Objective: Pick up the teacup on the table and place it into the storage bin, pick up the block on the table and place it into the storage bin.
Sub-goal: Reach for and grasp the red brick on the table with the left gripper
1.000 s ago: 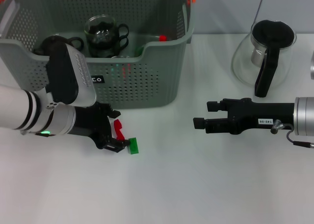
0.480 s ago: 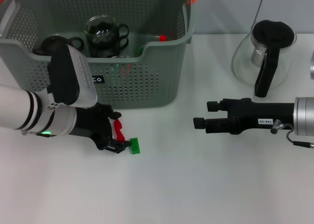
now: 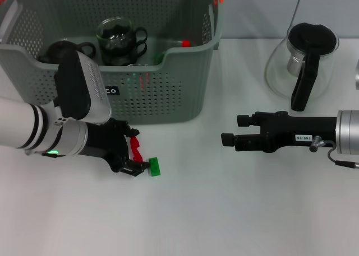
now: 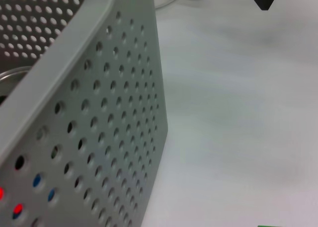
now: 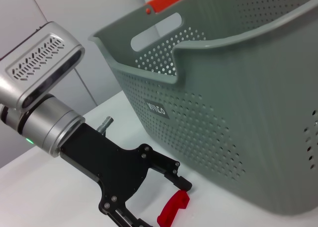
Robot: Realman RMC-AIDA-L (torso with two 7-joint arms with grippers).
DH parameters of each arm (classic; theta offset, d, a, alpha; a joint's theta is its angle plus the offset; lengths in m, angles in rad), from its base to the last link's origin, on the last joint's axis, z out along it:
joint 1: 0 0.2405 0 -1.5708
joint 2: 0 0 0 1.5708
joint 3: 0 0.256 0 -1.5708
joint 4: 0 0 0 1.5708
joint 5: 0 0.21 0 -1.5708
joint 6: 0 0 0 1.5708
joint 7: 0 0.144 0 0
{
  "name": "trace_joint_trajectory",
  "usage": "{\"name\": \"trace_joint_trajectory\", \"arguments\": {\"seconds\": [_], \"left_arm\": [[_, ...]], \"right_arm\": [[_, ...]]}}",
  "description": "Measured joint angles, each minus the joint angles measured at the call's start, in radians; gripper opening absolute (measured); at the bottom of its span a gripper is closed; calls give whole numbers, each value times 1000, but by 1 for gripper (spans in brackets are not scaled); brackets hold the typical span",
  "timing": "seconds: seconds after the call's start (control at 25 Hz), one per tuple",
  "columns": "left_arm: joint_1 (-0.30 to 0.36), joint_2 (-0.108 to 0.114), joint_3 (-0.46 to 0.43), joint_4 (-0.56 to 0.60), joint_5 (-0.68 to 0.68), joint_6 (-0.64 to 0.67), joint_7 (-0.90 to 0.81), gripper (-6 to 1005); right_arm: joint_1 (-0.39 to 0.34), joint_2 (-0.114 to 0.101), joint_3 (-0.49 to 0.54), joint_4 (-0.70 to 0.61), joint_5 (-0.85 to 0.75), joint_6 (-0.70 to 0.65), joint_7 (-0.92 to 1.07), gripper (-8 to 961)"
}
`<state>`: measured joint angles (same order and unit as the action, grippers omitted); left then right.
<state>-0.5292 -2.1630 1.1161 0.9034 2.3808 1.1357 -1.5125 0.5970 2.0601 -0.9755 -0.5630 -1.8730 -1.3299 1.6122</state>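
In front of the storage bin point(image 3: 168, 82) — left hand point(image 3: 136, 155) spread open beside the green block point(image 3: 155, 166).

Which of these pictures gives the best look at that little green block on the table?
The head view: the green block lies whole on the table, at the tip of the left tool. The left wrist view catches only a green sliver at its edge. The right wrist view does not show it.

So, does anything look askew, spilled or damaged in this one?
Nothing stands out. Teacups sit inside the storage bin, the glass pot stands upright, and the left claw is at the green block on the table; the right claw hovers apart.
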Motion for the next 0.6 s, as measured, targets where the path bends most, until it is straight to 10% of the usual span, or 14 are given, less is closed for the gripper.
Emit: {"name": "trace_joint_trajectory", "arguments": {"seconds": [0.6], "left_arm": [[-11,10,-28,1,-3,45,-28,643]], "right_arm": [[-3,1,4,-3,0,-4,0,884]]}}
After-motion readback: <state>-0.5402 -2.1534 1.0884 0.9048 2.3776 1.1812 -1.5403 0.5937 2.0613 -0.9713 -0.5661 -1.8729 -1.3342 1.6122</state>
